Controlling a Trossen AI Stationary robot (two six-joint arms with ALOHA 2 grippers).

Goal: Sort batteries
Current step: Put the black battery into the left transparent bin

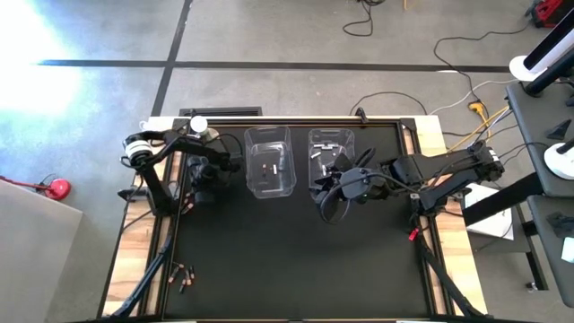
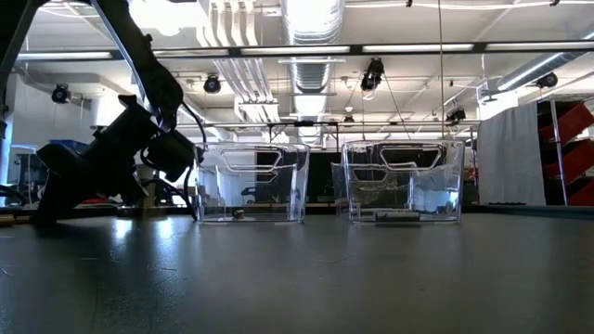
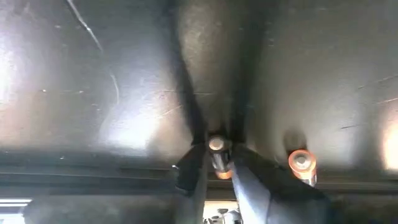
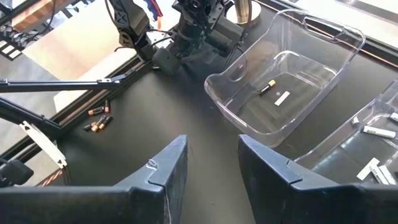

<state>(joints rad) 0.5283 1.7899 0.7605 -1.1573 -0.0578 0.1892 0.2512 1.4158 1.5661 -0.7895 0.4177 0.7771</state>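
Our left gripper (image 3: 219,163) pinches a copper-topped battery (image 3: 217,148) narrowly, its neighbour (image 3: 300,163) at three o'clock, so a shallow grip could let it roll free.

Industrial lab or workshop — exposed ceiling ducts (image 2: 311,23), strip lights, concrete floor (image 1: 269,31), trailing cables (image 1: 466,85)

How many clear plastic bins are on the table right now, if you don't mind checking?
2: the left bin and the right bin stand side by side at the table's far middle; none seem hidden.
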